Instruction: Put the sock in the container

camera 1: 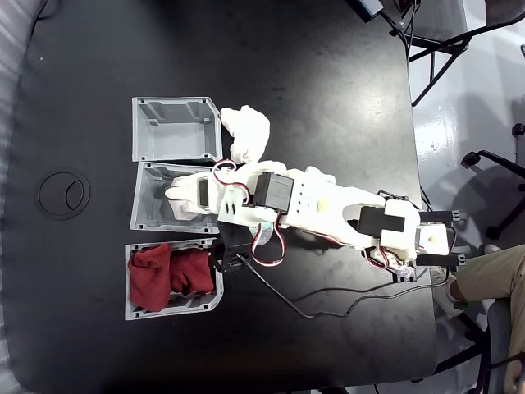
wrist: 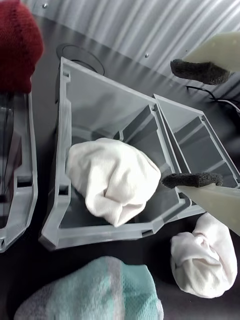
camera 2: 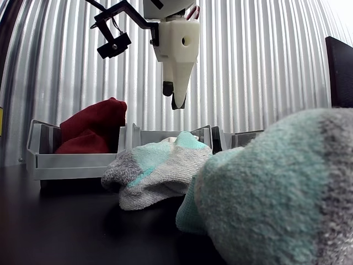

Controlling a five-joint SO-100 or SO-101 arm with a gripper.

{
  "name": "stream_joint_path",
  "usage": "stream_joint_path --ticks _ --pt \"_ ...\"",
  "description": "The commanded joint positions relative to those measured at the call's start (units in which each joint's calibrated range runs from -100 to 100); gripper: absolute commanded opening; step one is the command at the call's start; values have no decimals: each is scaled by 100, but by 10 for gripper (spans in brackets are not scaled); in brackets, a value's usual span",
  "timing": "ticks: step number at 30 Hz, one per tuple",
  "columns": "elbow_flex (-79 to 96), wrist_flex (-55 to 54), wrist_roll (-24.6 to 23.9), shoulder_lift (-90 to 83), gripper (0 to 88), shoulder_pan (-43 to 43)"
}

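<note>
- In the wrist view, at the far left, a dark red sock (wrist: 17,45) sits in the neighbouring grey bin (wrist: 27,195). In the fixed view the same red cloth (camera 1: 168,275) fills the lowest of the three bins.
- Next to the right in the wrist view stands the container (wrist: 62,150), the middle grey bin. The sock (wrist: 112,180), a white rounded lump, lies inside it on the floor, close to the near wall. It touches nothing except the bin.
- In front of the container, at the bottom of the wrist view, a mint-green and grey sock (wrist: 95,292) lies on the black table (wrist: 20,275), outside every bin.
- Further right, the gripper (wrist: 197,125) hangs above the container. Its jaws are wide apart and hold nothing; both foam pads (wrist: 200,71) are bare. In the other view the gripper (camera 2: 176,91) is well above the bin rims.
- At the lower right of the wrist view a second white sock (wrist: 202,262) lies on the table, just beside the container's corner, and a third bin (wrist: 200,140) behind it looks empty.
- My judgement: the placing is done, since the sock is in the container and free of the gripper. What is left, I think, is only to take the arm away.
</note>
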Motion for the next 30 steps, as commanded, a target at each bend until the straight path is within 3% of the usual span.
stream_joint_path --ticks 1,4,12,19,30 --pt "-284 50 9 -380 316 22" --pt "-212 76 -26 -547 283 -49" --pt "-257 1272 -31 -840 10 -498" --pt "-275 1980 -31 -1484 14 -852" --pt "-212 2015 14 -4261 14 -1411"
